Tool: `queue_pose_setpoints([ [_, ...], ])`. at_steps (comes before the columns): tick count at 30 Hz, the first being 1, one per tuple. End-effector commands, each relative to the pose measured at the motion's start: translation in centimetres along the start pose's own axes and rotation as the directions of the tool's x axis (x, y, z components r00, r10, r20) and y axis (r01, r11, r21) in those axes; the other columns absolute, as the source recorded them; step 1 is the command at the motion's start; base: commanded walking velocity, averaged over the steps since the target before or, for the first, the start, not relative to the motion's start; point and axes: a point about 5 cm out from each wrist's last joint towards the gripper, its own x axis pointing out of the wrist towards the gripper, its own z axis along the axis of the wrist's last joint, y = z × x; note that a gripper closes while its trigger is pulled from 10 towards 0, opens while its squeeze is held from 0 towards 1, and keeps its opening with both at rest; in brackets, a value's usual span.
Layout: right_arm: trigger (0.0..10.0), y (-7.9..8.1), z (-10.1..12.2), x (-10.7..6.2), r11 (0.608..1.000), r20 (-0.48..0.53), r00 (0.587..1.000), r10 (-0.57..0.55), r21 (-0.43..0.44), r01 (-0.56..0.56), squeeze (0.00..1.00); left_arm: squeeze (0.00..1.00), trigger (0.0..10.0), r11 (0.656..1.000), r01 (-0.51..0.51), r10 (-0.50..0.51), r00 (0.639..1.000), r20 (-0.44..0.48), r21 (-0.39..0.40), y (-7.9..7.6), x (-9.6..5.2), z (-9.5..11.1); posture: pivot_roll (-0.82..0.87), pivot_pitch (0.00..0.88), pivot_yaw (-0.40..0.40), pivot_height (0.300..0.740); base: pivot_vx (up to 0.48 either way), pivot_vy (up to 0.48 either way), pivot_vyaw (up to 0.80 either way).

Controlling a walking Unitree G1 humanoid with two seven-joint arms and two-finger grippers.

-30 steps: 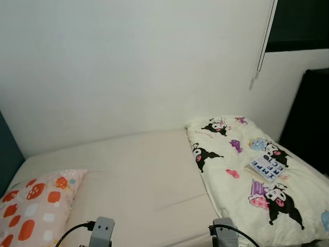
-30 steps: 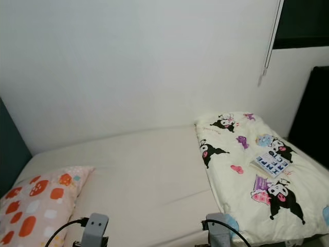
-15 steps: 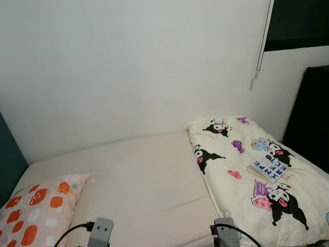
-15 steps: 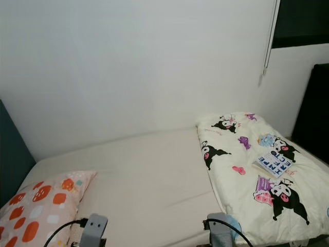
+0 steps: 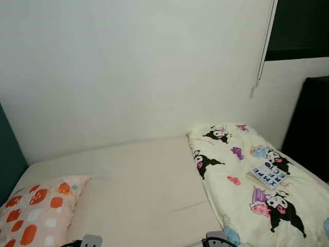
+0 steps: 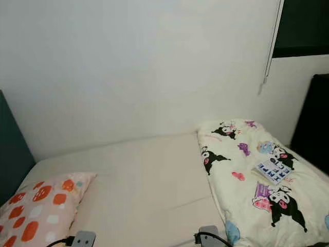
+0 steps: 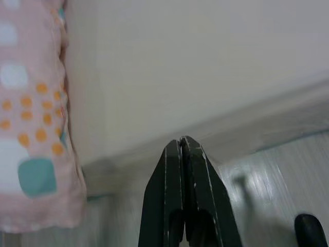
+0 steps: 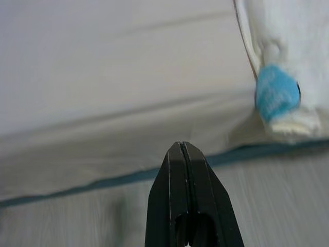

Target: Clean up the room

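A bed (image 5: 139, 180) with a cream sheet stands against the white wall. A pink pillow (image 5: 36, 208) with orange and white patches lies at its left end. A cartoon-print duvet (image 5: 257, 190) is bunched over the right end, with a book (image 5: 266, 174) lying on it. My left gripper (image 7: 183, 145) is shut, low by the bed's front edge beside the pillow (image 7: 28, 118). My right gripper (image 8: 181, 147) is shut too, near the mattress edge and the duvet's blue-patched corner (image 8: 277, 92).
A dark teal headboard (image 6: 13, 149) rises at the left. A blind cord (image 5: 261, 49) hangs by a dark window at the upper right, with a black panel (image 5: 308, 123) below it. Pale wood floor (image 8: 288, 195) runs under the bed's front edge.
The camera has tilted up slightly, so the bed sits lower in the picture and both wrists have sunk toward the bottom edge. Nothing on the bed has moved.
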Motion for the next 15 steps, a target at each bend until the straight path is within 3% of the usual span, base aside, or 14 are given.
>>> queue_pose_setpoints([
  [1, 10.0, 0.3, -0.8, -0.4, 1.0, -0.015, 1.0, 0.0, -0.003, 0.0, 0.0, 0.0, 10.0, 1.0, 0.001, -0.001, 1.0, -0.009, -0.005, -0.4, -0.5, -0.7, 0.03, 0.041, 0.003, 0.74, 0.0, 0.0, 0.0],
  [7, 10.0, -0.2, -1.0, -0.7, 0.999, -0.005, 0.999, -0.047, 0.011, 0.047, 0.0, 0.0, 10.0, 1.0, -0.005, 0.006, 1.0, 0.023, -0.031, -0.8, -0.7, -0.4, 0.01, 0.035, 0.018, 0.74, 0.0, 0.0, 0.0],
  [8, 10.0, -0.5, -0.7, -0.6, 0.998, 0.013, 0.998, -0.054, 0.018, 0.054, 0.0, 0.0, 10.0, 0.997, -0.01, 0.014, 0.998, 0.053, -0.082, -0.9, -0.7, 0.1, 0.01, 0.042, 0.013, 0.74, 0.0, 0.0, 0.0],
  [10, 10.0, -0.5, -0.6, -0.6, 0.998, 0.018, 0.998, -0.055, 0.02, 0.054, 0.0, 0.0, 10.0, 0.995, -0.01, 0.016, 0.998, 0.059, -0.095, -0.9, -0.7, 0.2, 0.01, 0.042, 0.013, 0.74, 0.0, 0.0, 0.0],
  [15, 10.0, -0.1, 0.2, -0.2, 1.0, 0.034, 0.999, 0.016, 0.023, -0.017, 0.0, 0.0, 10.0, 0.998, 0.049, -0.047, 0.997, 0.058, -0.035, -1.9, -0.3, 0.6, 0.0, 0.048, 0.008, 0.74, 0.0, 0.0, 0.0],
])
